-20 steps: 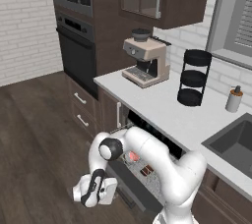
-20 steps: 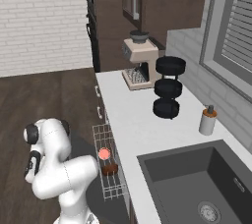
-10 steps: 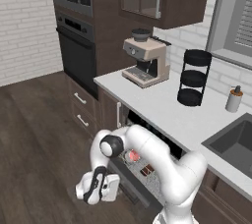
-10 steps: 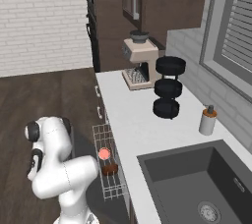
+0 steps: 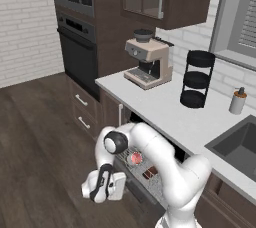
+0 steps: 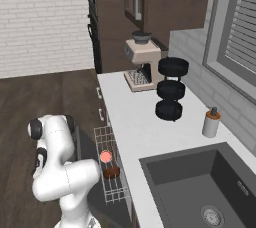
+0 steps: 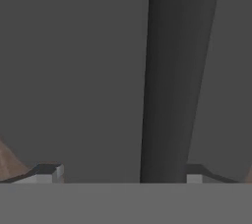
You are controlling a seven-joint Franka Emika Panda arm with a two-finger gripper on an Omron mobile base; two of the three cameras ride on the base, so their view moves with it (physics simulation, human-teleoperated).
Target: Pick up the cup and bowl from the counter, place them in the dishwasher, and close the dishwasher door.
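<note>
The cup point(image 5: 135, 158), white with a red top, stands in the white wire rack point(image 5: 151, 186) pulled out of the dishwasher point(image 5: 161, 148). Just beside it in the rack lies the reddish-brown bowl point(image 5: 150, 173). Both show again from the other side: the cup point(image 6: 105, 156) and the bowl point(image 6: 111, 172). The dishwasher door point(image 6: 81, 144) hangs dropped open below the rack. My gripper point(image 5: 102, 188) is low, near the floor at the door's outer edge. The hand view has the door's dark grey panel point(image 7: 74, 70) very close, and my gripper point(image 7: 121, 171) is open with its tips far apart.
On the counter point(image 5: 165, 114) stand a coffee machine point(image 5: 146, 62), a black three-tier rack point(image 5: 197, 79) and a white soap bottle point(image 5: 237, 101). The sink point(image 6: 200, 187) is at the right. The black wall oven point(image 5: 77, 57) and brown drawers point(image 5: 82, 109) stand to the left, with wooden floor in front.
My hand has crept slightly up and toward the door's edge, and the elbow has risen a little. Cup and bowl have stayed in the rack.
</note>
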